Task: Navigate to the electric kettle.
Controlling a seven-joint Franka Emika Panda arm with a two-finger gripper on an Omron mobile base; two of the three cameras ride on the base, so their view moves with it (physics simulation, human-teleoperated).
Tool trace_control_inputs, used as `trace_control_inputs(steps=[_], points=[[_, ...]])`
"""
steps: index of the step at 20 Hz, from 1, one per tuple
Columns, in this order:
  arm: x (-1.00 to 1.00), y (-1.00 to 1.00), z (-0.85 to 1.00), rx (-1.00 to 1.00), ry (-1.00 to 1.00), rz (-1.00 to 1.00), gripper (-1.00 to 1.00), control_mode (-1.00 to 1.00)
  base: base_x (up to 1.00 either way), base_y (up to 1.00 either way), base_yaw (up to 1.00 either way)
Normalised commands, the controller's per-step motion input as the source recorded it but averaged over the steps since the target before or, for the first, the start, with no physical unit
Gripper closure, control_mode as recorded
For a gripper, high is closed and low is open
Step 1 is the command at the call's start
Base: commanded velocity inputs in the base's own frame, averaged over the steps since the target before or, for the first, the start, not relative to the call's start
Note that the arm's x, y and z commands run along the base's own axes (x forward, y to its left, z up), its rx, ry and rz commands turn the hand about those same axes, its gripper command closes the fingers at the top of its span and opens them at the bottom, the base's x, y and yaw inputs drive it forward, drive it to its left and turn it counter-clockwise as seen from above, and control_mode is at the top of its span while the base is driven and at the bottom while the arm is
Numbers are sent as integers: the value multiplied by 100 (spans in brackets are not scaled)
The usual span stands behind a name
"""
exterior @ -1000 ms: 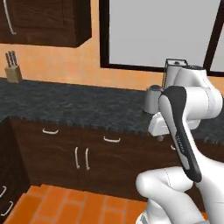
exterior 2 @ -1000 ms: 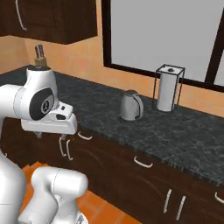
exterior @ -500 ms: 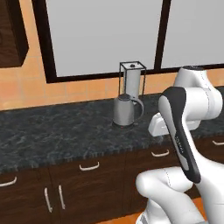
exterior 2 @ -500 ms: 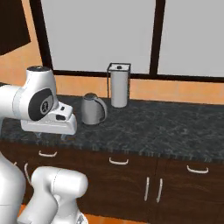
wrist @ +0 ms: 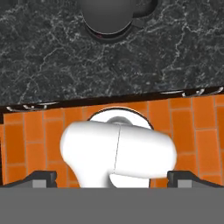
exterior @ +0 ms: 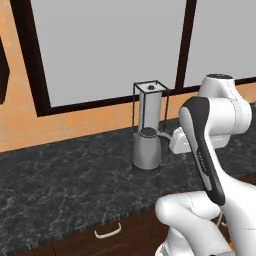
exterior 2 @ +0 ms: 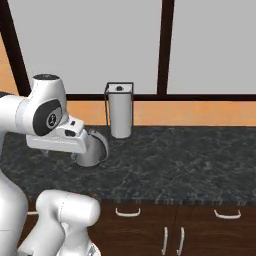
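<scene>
on the dark marbled surface point(exterior: 60, 180) below the big window point(exterior: 100, 45) stands the electric kettle point(exterior: 147, 149), silver-grey with a dark lid, just in front of a taller pale cylinder in a black wire frame point(exterior: 150, 107). from the right base view the kettle point(exterior 2: 95, 149) is partly hidden behind the white arm. the tool point(wrist: 112, 180) hangs over the orange tiled floor point(wrist: 192, 135) with its tips spread fully wide and nothing between them. in the hand view the kettle point(wrist: 109, 17) sits at the top, on the surface past the cabinet edge.
</scene>
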Motion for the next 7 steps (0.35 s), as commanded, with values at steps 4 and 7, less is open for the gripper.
trace_control_inputs(steps=[4,7], points=[[0,0,0,0,0,0,-100,100,28,0,18],[0,0,0,0,0,0,-100,100,29,0,36]])
